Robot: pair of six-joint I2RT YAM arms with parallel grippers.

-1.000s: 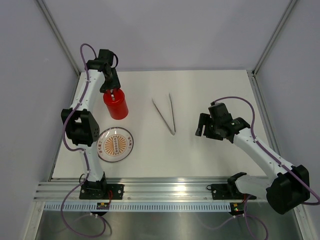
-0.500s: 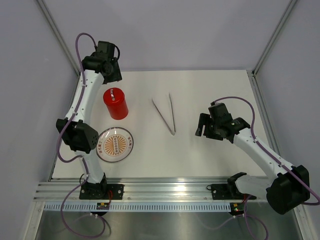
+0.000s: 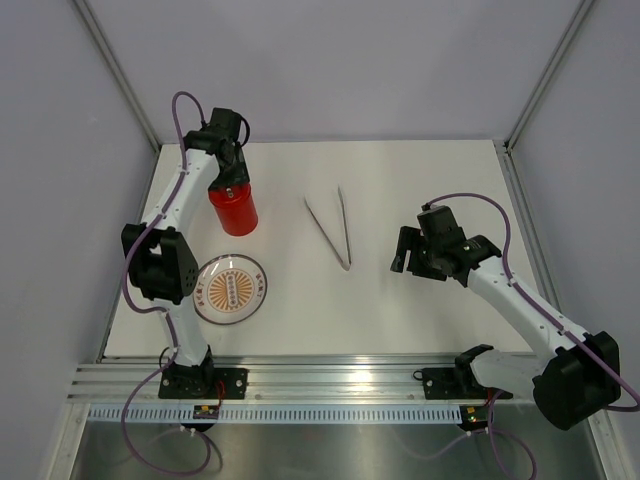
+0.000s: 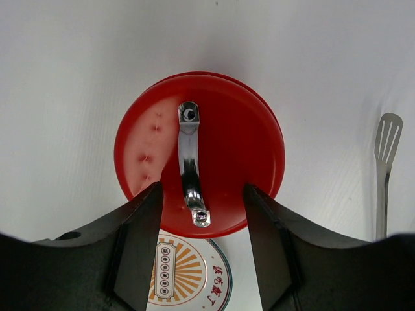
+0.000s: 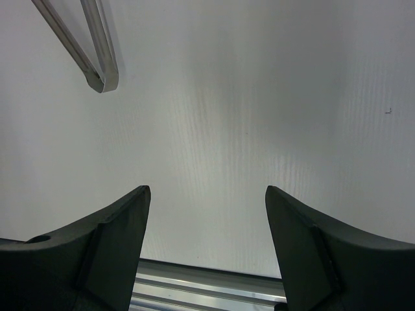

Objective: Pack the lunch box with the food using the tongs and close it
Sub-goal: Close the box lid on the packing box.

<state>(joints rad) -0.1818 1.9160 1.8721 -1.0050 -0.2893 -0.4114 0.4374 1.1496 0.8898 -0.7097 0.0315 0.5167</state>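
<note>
Lunch box (image 4: 240,155): lidded, upright, beneath and between parted left fingers (image 4: 139,240) (nothing held). Tongs (image 5: 104,81): ahead-left of parted, empty right fingers (image 5: 110,240). Risk: an off-centre pinch on the lid handle (image 4: 190,162) could tip the box.

The only writing is on the plate (image 4: 218,264), which lies near the worktop's front-left corner. In the left wrist view a short row of orange characters (image 4: 217,289) stands beside its sunburst print, looking like Chinese script but too small to read. From above, the print (image 3: 231,288) shows only as an orange pattern.
</note>
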